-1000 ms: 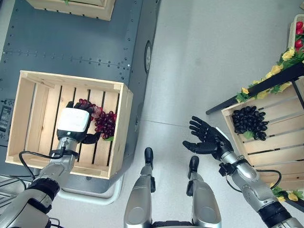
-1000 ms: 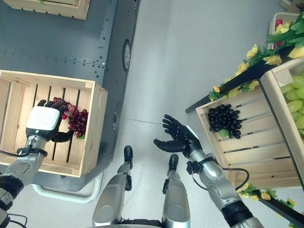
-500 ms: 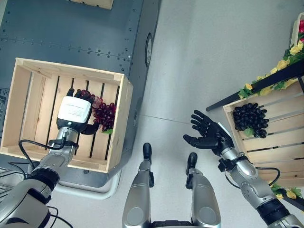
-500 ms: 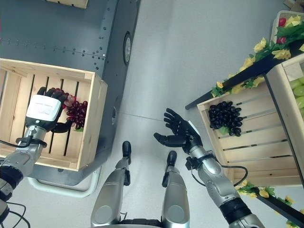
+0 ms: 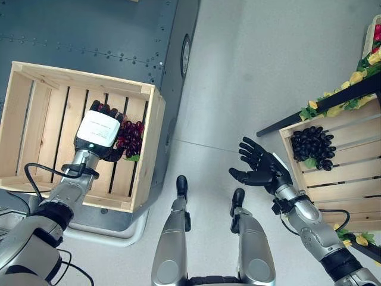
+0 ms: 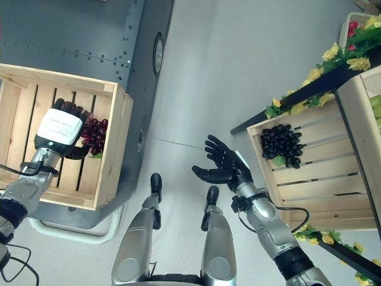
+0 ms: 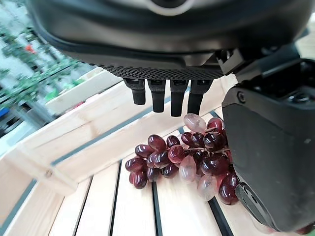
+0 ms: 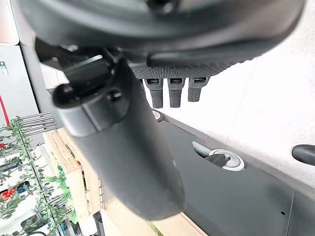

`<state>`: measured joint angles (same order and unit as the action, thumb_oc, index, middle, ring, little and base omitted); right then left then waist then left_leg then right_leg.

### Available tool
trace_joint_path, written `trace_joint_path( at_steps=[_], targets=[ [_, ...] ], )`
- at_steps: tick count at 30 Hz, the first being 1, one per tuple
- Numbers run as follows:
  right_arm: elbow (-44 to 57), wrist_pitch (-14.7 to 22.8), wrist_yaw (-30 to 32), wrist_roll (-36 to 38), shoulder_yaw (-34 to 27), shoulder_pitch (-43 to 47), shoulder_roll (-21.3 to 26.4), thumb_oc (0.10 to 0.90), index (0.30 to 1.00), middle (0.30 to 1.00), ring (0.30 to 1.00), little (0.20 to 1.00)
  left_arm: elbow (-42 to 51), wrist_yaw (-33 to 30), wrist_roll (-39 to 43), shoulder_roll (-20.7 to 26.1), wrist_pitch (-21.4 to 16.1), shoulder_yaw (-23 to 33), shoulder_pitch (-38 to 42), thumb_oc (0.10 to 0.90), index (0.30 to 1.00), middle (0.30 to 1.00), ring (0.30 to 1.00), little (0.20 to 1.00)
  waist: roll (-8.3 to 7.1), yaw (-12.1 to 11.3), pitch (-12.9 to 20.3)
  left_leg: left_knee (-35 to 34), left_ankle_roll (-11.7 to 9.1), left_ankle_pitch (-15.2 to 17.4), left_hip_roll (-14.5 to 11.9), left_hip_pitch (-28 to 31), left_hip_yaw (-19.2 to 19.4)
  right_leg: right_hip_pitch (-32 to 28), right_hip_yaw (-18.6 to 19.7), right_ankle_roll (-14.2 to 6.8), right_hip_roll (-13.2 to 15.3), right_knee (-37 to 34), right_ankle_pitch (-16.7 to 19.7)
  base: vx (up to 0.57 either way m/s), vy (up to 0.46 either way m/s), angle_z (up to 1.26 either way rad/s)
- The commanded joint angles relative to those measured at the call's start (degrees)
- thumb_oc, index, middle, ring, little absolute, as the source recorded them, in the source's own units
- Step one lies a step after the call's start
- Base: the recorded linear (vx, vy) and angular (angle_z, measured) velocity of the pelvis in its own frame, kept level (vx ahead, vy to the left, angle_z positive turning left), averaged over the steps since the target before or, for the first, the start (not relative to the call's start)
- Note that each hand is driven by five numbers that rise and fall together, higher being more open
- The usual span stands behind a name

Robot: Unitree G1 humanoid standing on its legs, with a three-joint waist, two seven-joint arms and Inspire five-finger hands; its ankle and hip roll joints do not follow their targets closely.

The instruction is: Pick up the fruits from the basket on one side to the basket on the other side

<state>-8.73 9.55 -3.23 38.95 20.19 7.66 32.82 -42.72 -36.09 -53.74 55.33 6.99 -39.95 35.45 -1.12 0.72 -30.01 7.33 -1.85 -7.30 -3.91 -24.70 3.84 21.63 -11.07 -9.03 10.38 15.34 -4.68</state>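
Left hand (image 5: 98, 132) is hovering over the red grape bunch (image 7: 184, 162) lying on the slats of the left wooden crate (image 5: 36, 80), fingers (image 7: 155, 96) straight and apart, thumb beside the fruit, nothing clamped. Right hand (image 5: 260, 170) is hanging open, palm facing inward, fingers spread, near the crate with black grapes (image 5: 312, 149). Bunch is probably light, floppy and smooth-skinned; cupping the whole cluster seems safest.

dark riveted metal platform (image 5: 107, 30) | grey floor (image 5: 268, 71) | yellow flowers (image 5: 342, 101) along black shelf edge (image 5: 321, 110)
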Motion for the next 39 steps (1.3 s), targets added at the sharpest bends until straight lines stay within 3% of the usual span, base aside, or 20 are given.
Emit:
trace_joint_path(
  at_steps=[1, 8, 10, 20, 25, 27, 33, 34, 36, 39],
  targets=[
    [7.30, 6.60, 0.82, 2.81, -0.05, 2.38, 0.19, 0.800, 0.900, 0.900, 0.900, 0.900, 2.42, -5.79, -1.99, 0.30, -1.11, 1.53, 7.04, 0.800, 0.900, 0.900, 0.900, 0.900, -2.34, 1.34, 0.22, 6.98, 1.41, 7.09, 4.44, -0.48, 5.62, 3.66, 0.53, 1.07, -4.40, -1.38, 6.15, 0.00, 0.000, 0.00],
    [6.74, 6.88, 0.78, 2.25, 0.57, 2.82, -0.85, 0.800, 0.900, 0.900, 0.900, 0.900, 2.87, -11.51, -5.31, -0.76, -4.35, 1.02, 9.05, 0.800, 0.900, 0.900, 0.900, 0.900, -2.70, 1.38, 0.22, 6.69, 1.29, 7.10, 4.23, -0.69, 5.58, 4.17, 0.54, 0.86, -4.35, -1.38, 6.39, 0.00, 0.000, 0.00],
    [6.29, 6.94, 1.03, 2.06, 0.98, 3.49, -1.35, 0.800, 0.900, 0.900, 0.900, 0.900, 2.56, -8.44, -6.10, -1.64, -7.17, -0.06, 10.38, 0.800, 0.900, 0.900, 0.900, 0.900, -2.97, 1.51, 0.22, 6.41, 1.26, 7.03, 4.17, -0.55, 5.61, 4.10, 0.43, 0.82, -4.40, -1.60, 6.54, 0.00, 0.000, 0.00],
    [6.48, 6.23, 2.22, 2.28, 1.82, 5.11, -1.52, 0.800, 0.900, 0.900, 0.900, 0.900, 0.41, 4.06, -2.45, -2.78, -7.80, -2.57, 11.20, 0.800, 0.900, 0.900, 0.900, 0.900, -3.36, 1.76, 0.22, 6.58, 1.18, 7.12, 3.96, -0.87, 5.68, 4.41, 0.18, 0.78, -4.41, -1.63, 6.68, 0.00, 0.000, 0.00],
    [6.06, 6.45, 2.12, 2.17, 2.06, 5.64, -1.98, 0.800, 0.900, 0.900, 0.900, 0.900, -1.95, 9.04, -0.39, -3.60, -6.84, -3.55, 12.27, 0.800, 0.900, 0.900, 0.900, 0.900, -3.57, 1.90, 0.22, 6.78, 1.24, 7.16, 3.91, -1.25, 5.77, 4.82, 0.04, 0.72, -4.33, -1.54, 6.86, 0.00, 0.000, 0.00],
    [6.15, 6.35, 2.61, 1.84, 2.08, 5.70, -2.41, 0.800, 0.900, 0.900, 0.900, 0.900, -3.14, 11.29, 2.27, -4.49, -4.73, -3.53, 12.09, 0.800, 0.900, 0.900, 0.900, 0.900, -3.71, 1.94, 0.22, 6.65, 1.32, 7.31, 3.92, -1.09, 5.87, 4.92, -0.03, 0.60, -4.34, -1.42, 6.89, 0.00, 0.000, 0.00],
    [5.92, 6.33, 2.42, 1.57, 2.05, 5.94, -3.27, 0.800, 0.900, 0.900, 0.900, 0.900, -5.05, 9.92, 7.90, -6.01, 0.03, -1.64, 11.31, 0.800, 0.900, 0.900, 0.900, 0.900, -4.21, 1.66, 0.22, 6.39, 1.42, 7.34, 3.83, -0.82, 5.82, 4.71, -0.42, 0.51, -4.27, -1.48, 6.99, 0.00, 0.000, 0.00],
    [5.86, 6.33, 2.50, 1.58, 2.06, 5.96, -3.39, 0.800, 0.900, 0.900, 0.900, 0.900, -5.76, 9.39, 9.34, -6.28, 0.31, -1.03, 11.16, 0.773, 0.860, 0.860, 0.860, 0.860, -4.27, 1.60, 0.22, 6.42, 1.35, 7.31, 3.82, -0.81, 5.77, 4.66, -0.51, 0.52, -4.24, -1.45, 6.96, 0.00, 0.000, 0.00],
    [5.83, 5.99, 2.65, 1.41, 1.87, 6.30, -3.89, 0.800, 0.900, 0.900, 0.900, 0.900, -6.77, 8.60, 10.18, -6.83, 0.29, -0.04, 11.26, 0.411, 0.316, 0.316, 0.316, 0.316, -4.39, 1.41, 0.22, 6.33, 1.31, 7.07, 3.86, -0.98, 5.51, 4.70, -0.68, 0.61, -4.19, -1.45, 7.03, 0.00, 0.000, 0.00],
    [5.68, 5.84, 2.41, 0.80, 1.51, 6.21, -4.79, 0.800, 0.900, 0.900, 0.900, 0.900, -7.99, 7.65, 9.72, -7.81, -0.43, 1.20, 11.02, 0.400, 0.300, 0.300, 0.300, 0.300, -4.47, 1.24, 0.22, 6.48, 1.28, 7.25, 3.95, -0.96, 5.28, 4.78, -0.90, 0.66, -4.12, -1.04, 6.80, 0.00, 0.000, 0.00]
  ],
)
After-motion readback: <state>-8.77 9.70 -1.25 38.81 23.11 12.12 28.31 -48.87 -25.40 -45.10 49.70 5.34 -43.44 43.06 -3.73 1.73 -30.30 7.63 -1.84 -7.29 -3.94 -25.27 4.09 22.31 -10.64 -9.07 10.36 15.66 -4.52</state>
